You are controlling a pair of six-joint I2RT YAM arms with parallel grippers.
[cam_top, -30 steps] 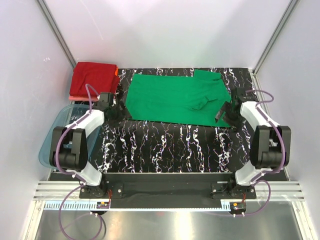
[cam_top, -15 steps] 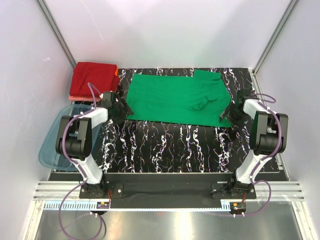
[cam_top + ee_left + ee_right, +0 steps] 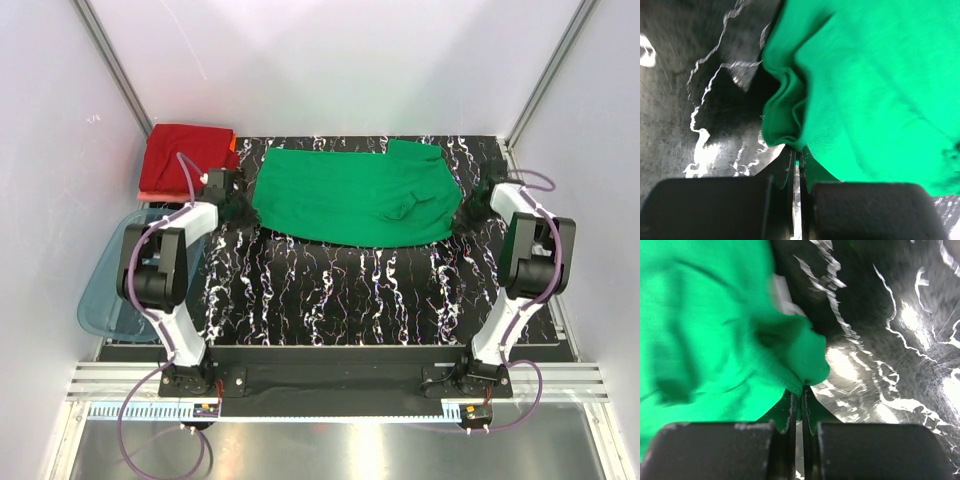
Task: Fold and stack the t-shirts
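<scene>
A bright green t-shirt [image 3: 350, 195] lies spread across the far part of the black marbled mat [image 3: 330, 290]. My left gripper [image 3: 240, 211] is at its near left corner, shut on a bunched fold of the green cloth [image 3: 785, 115]; the pinch shows at the left gripper's tips [image 3: 799, 155]. At the near right corner my right gripper [image 3: 468, 213] is shut on a puckered bit of green hem [image 3: 805, 360], the cloth caught at the right gripper's tips [image 3: 801, 392]. A folded dark red shirt [image 3: 185, 152] tops a stack at the far left, with a salmon-pink edge [image 3: 150, 194] under it.
A translucent blue tub [image 3: 105, 290] sits off the mat's left edge, next to the left arm. White walls and metal frame posts close in the back and sides. The near half of the mat shows bare black marbling.
Both grippers went from open to shut on the green shirt's near corners. Both arms reached further away, and the shirt's near edge now bunches at each pinch.
</scene>
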